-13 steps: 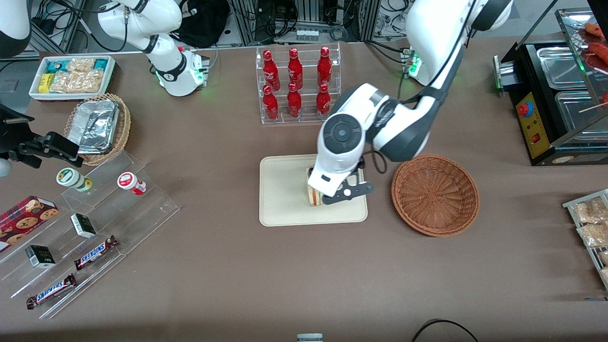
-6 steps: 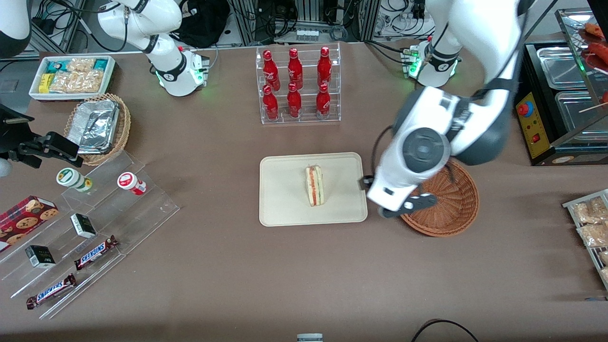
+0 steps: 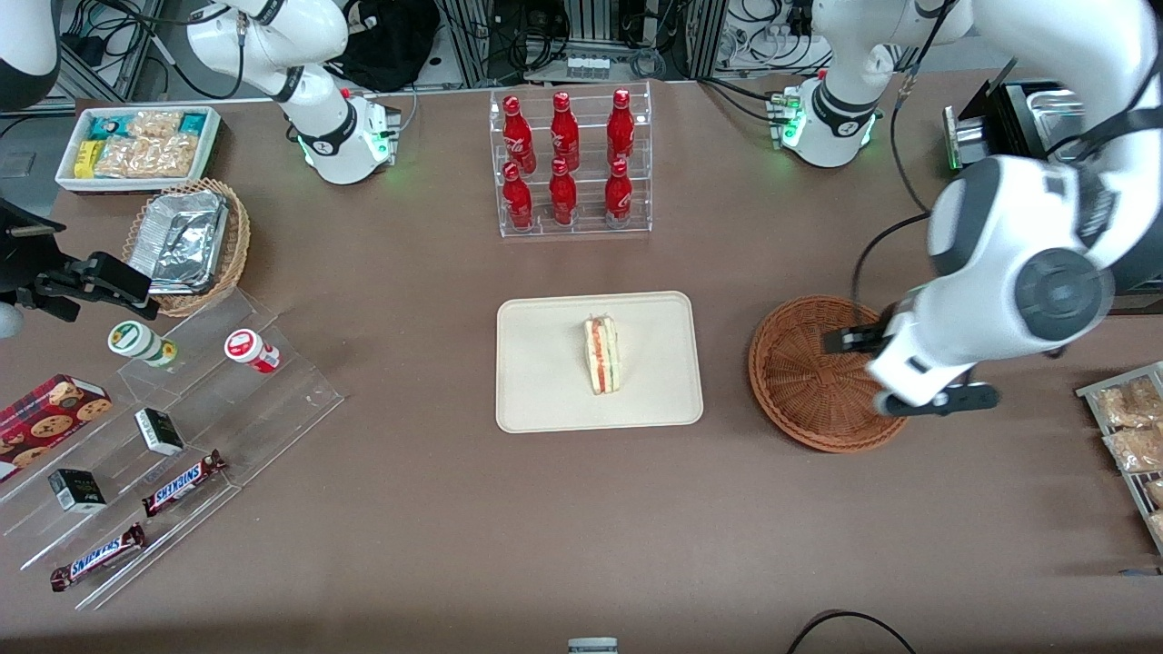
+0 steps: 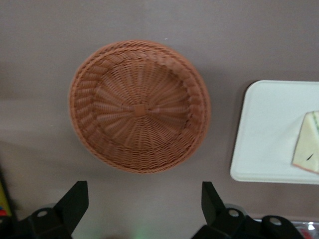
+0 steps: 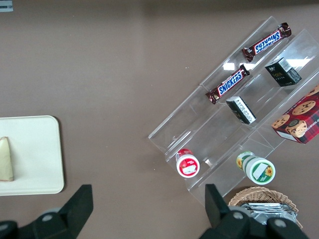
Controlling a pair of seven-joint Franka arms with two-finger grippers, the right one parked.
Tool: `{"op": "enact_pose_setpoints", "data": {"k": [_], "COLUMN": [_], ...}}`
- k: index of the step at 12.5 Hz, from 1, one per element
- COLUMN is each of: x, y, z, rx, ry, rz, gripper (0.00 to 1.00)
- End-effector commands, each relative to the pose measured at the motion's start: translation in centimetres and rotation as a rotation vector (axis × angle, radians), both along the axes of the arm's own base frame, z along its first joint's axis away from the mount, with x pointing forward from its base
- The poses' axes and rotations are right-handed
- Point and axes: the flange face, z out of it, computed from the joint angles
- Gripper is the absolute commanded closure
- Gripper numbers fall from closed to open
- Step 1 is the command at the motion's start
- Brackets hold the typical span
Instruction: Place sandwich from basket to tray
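Note:
The sandwich point(image 3: 602, 354) lies on the cream tray point(image 3: 545, 400), its red and green filling edge facing up; nothing touches it. The reddish-brown basket point(image 3: 813, 377) stands beside the tray, toward the working arm's end, with nothing in it. My left gripper point(image 3: 895, 368) hangs high over the basket's rim on the side away from the tray. In the left wrist view the gripper point(image 4: 142, 199) is open with only bare table between its fingers, and the basket point(image 4: 139, 106), the tray point(image 4: 264, 134) and a corner of the sandwich point(image 4: 306, 144) show.
A rack of red bottles point(image 3: 568, 163) stands farther from the camera than the tray. A clear stepped shelf of snacks point(image 3: 164, 427), a tan basket with foil point(image 3: 186, 245) and a white bin point(image 3: 136, 145) lie toward the parked arm's end. A black food warmer point(image 3: 1063, 200) and snack packets point(image 3: 1131, 427) sit at the working arm's end.
My gripper has left the sandwich on the tray and swung away across the basket toward the working arm's end. The sandwich and tray have stayed put.

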Motion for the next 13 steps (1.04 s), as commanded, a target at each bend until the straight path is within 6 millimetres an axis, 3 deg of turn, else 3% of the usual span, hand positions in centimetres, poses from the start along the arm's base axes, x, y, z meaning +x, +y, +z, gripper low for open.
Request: {"op": "enact_pose_setpoints", "data": {"k": [1,3,6,13], "x": [-3.9,-6.3,-8.8,-10.6], "y": [2.2,5.5,8.0,8.8], "z": [1.7,3.2,5.4,14.0], "rx": [0.01,0.012,0.007,0.031], "ry": [0.001,-0.002,-0.008,-0.056], "rz": [-0.08,-0.076,-0.108,-0.13], "gripper": [0.0,0.0,0.0,0.0]}}
